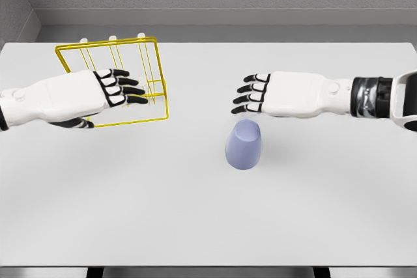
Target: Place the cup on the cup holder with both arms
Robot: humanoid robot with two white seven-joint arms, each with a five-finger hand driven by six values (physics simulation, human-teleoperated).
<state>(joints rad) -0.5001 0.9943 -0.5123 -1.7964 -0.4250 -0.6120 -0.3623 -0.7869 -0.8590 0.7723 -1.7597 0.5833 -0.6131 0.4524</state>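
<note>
The cup (244, 147) is closest to us: a pale lilac tumbler standing on the table (195, 226) a little right of its middle, well clear of the front edge. We hold our right hand (273, 94) just behind it, palm down, fingers stretched out and loosely side by side, gripping nothing; whether the fingertips touch the cup's rim we cannot tell. Our left hand (91, 96) hovers near the table's far left corner, over the holder (111, 83), a yellow wire frame that looks tilted. Its fingers lie flat across the wires, not clearly closed around them.

We judge the task barely begun: the cup is not grasped, and it sits well apart from the holder. Gripping, carrying and seating remain.

The table is plain white; grey walls stand behind.
</note>
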